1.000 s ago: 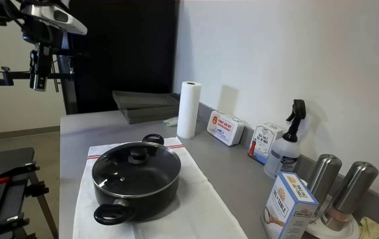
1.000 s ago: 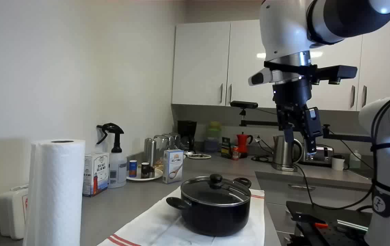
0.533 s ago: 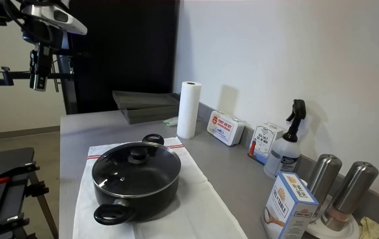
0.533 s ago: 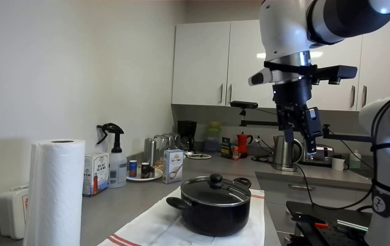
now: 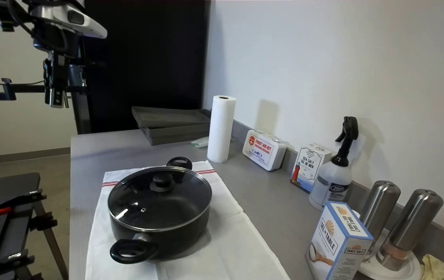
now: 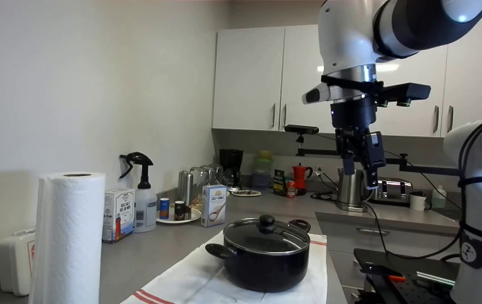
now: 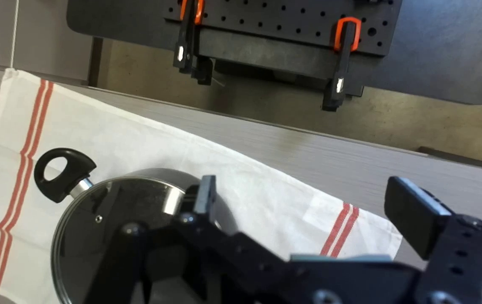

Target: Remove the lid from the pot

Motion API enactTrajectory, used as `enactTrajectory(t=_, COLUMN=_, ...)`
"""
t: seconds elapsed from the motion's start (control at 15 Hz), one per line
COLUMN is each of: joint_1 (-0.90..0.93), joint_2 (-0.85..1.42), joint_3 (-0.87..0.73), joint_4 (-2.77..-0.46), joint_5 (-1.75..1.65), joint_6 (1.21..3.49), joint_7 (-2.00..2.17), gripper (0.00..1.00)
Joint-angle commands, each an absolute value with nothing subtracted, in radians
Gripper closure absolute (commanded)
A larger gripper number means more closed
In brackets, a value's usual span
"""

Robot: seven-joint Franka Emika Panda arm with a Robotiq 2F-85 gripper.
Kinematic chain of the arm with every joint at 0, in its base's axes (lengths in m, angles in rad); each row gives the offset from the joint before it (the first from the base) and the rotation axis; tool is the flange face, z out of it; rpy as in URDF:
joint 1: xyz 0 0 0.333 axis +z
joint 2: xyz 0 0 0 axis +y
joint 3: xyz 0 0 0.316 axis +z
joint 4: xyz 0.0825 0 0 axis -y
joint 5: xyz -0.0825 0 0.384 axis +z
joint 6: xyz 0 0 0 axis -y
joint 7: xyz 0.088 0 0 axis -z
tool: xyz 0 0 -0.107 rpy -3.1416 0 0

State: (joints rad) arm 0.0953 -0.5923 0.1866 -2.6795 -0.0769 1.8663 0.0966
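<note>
The lid [image 5: 171,210] is clear glass with a metal rim and a black knob [image 5: 162,180]. It sits flat on the black pot [image 5: 183,241]. Lid [image 6: 262,236], knob [image 6: 267,220] and pot [image 6: 266,272] also show in an exterior view. In the wrist view part of the lid [image 7: 110,202] shows at lower left; its knob is hidden behind the gripper. My gripper [image 6: 360,175] is open and empty, well above the counter and off to one side of the pot. In the wrist view the gripper [image 7: 310,207] has its fingers wide apart over the towel.
A white towel [image 5: 237,241] lies under the pot. A paper towel roll [image 5: 222,128], first aid kit [image 5: 264,149], spray bottle [image 5: 330,179] and salt box [image 5: 338,245] stand along the wall. Grey trays [image 5: 175,132] lie at the far end. Clamps [image 7: 340,67] stick out from the robot's table.
My gripper stays still at first, then moves slightly, rightward in an exterior view [and leftward in an exterior view from another place]. It stays open. Pot and lid have not moved.
</note>
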Motion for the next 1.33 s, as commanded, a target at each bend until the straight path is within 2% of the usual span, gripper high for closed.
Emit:
enactTrajectory(t=0.0, joint_1=0.071, joint_2=-0.573, joint_3=0.142, joint_4=-2.7, joint_5=-0.131, joint_6=1.987, joint_7=0.085, gripper=0.0)
enactTrajectory(t=0.8, joint_1=-0.02, joint_2=-0.363, joint_3=-0.035, joint_4=-2.703, joint_5=-0.093, joint_6=2.425, joint_7=-0.002, gripper=0.0)
enactTrajectory(t=1.27, joint_1=-0.038, joint_2=-0.22, joint_3=-0.093, joint_4=-2.671, joint_5=-0.033, joint_6=2.595, joint_7=-0.055, gripper=0.0)
